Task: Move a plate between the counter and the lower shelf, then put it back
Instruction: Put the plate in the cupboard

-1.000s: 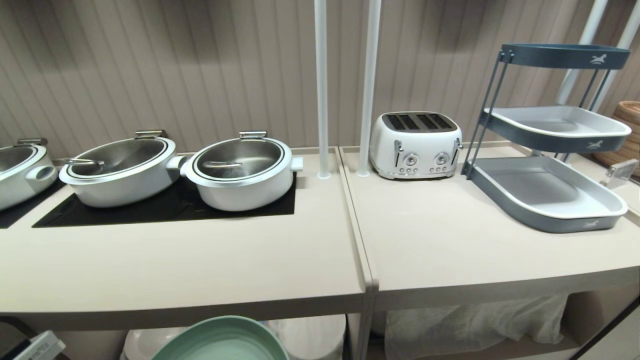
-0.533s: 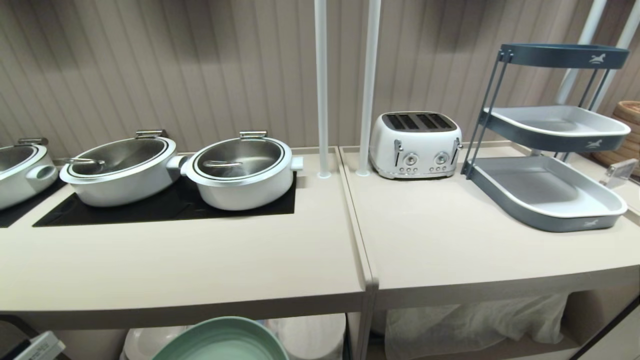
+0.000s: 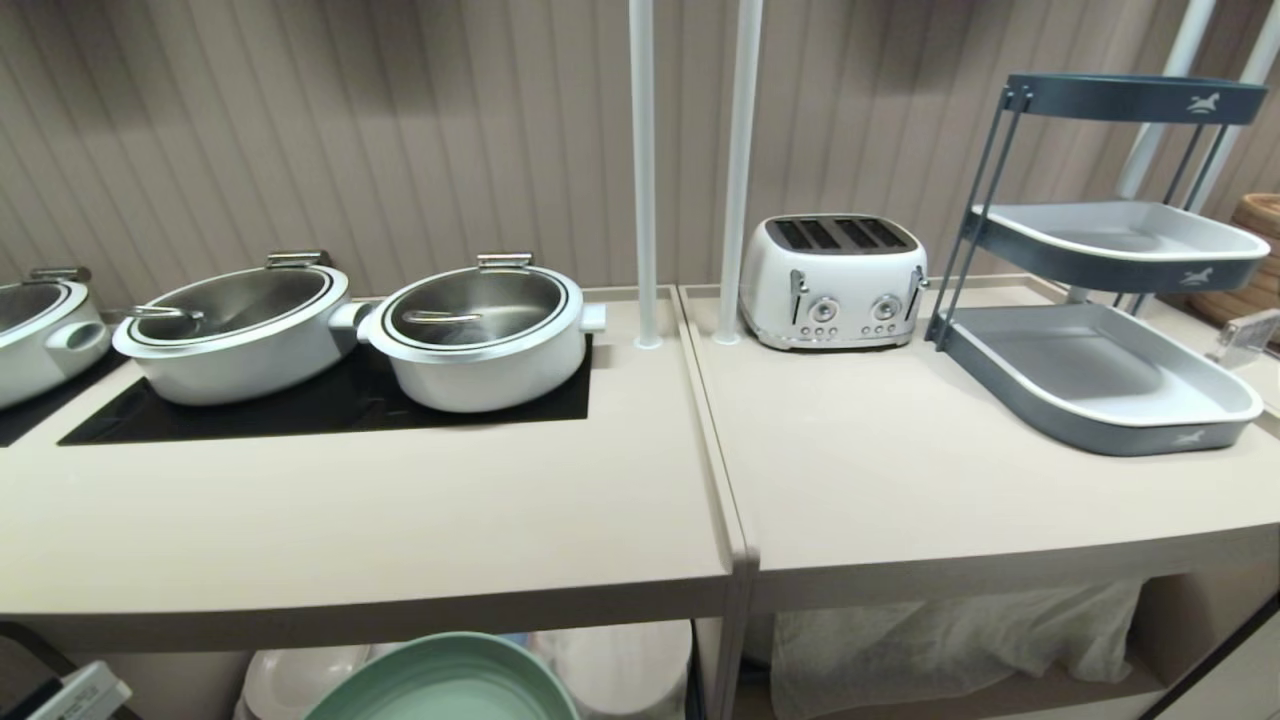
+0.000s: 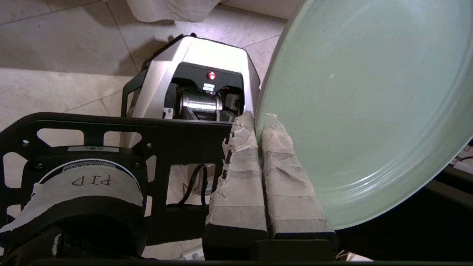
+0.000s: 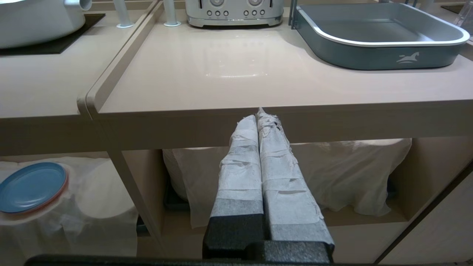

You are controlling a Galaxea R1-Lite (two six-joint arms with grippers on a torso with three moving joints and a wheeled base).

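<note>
a long beige bench [image 3: 350, 530] with a black cooktop panel was seen before a ribbed wall, carrying 3 white pots [image 3: 480, 335]; the adjoining slab [image 3: 950, 470] bore a toaster [image 3: 835, 282] and a grey-blue tray rack [image 3: 1100, 375]. the lower shelf [image 5: 258, 221] below held cloth-draped mounds. the mint-green plate [image 4: 362, 111] was held by its rim, tilted, below the bench's front edge, in the clamped left end effector [image 4: 258, 122]. the right end effector [image 5: 260, 116] was closed and empty.

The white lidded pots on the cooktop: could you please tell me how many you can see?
3, in a row: right pot, middle pot, and left pot, cut off by the frame edge; more may lie beyond.
</note>
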